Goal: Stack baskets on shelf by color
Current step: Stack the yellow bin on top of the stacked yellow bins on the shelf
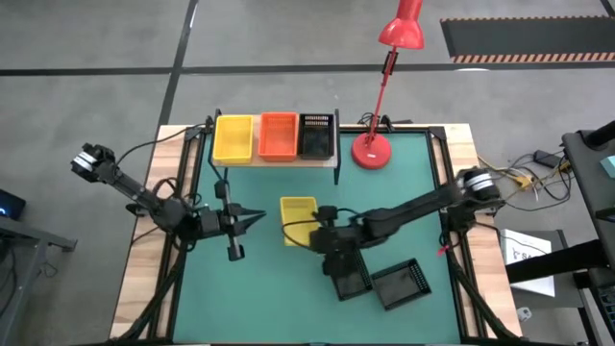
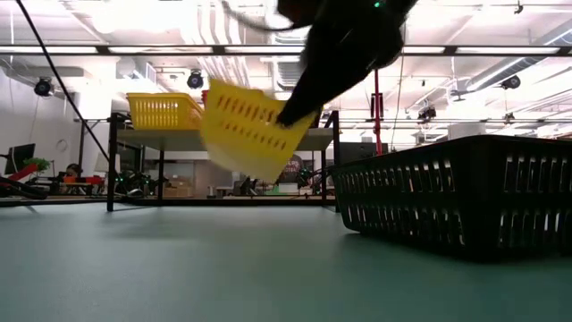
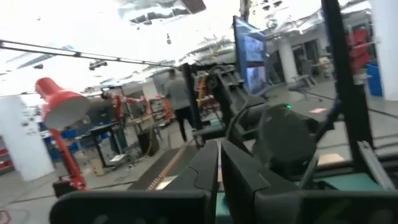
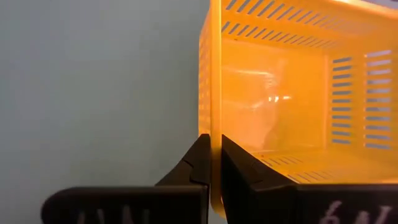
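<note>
A yellow basket (image 1: 297, 217) hangs tilted above the green table (image 1: 259, 298), clear of it in the low view (image 2: 243, 132). My right gripper (image 4: 214, 160) is shut on it, reaching in from the table's right (image 1: 323, 227). The shelf (image 1: 279, 161) at the far edge carries one yellow basket (image 1: 233, 137), one red-orange basket (image 1: 279, 135) and one black basket (image 1: 316, 135) side by side. Two more black baskets (image 1: 348, 279) (image 1: 400, 284) rest on their bottoms on the table near the front. My left gripper (image 1: 258, 219) is shut and empty, just left of the held basket. My right gripper pinches one side wall of the yellow basket at its rim (image 4: 215, 118), with one finger inside the basket and one outside. The fingers come slanting down from the table's right. The basket hangs tilted from the hold, lifted clear of the table.
A red desk lamp (image 1: 373, 144) stands on the table right of the shelf, its head (image 1: 402, 31) reaching past the far edge. In the low view one black basket (image 2: 456, 192) stands close on the right. Bare green table lies left of and in front of the held basket.
</note>
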{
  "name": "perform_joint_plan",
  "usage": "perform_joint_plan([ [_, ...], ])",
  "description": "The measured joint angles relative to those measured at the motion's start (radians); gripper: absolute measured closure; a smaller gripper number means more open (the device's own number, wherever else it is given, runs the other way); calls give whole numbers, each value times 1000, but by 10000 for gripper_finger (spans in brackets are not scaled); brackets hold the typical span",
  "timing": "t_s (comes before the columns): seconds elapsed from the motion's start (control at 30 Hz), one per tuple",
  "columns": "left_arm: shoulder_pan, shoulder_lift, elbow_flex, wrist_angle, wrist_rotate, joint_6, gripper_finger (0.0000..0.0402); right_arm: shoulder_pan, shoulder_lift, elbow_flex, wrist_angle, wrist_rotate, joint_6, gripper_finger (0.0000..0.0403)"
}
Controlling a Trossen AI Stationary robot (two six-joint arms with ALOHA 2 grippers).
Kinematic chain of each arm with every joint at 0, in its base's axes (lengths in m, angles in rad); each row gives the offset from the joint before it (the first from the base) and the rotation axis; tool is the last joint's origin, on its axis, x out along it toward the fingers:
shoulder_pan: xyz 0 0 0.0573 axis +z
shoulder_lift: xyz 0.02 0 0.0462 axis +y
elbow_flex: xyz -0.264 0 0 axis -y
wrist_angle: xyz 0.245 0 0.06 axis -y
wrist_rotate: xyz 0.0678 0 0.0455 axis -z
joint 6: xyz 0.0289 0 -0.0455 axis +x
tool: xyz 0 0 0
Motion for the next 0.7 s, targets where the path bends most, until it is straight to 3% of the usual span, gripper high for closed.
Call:
perform_joint_plan([
  [0.4,-16,82,-3,-66,1,-205,398,-40,227,198,-27,-9,-137,385],
  [0.7,-16,113,7,-67,1,-228,398,-45,226,219,-85,-8,-188,296],
])
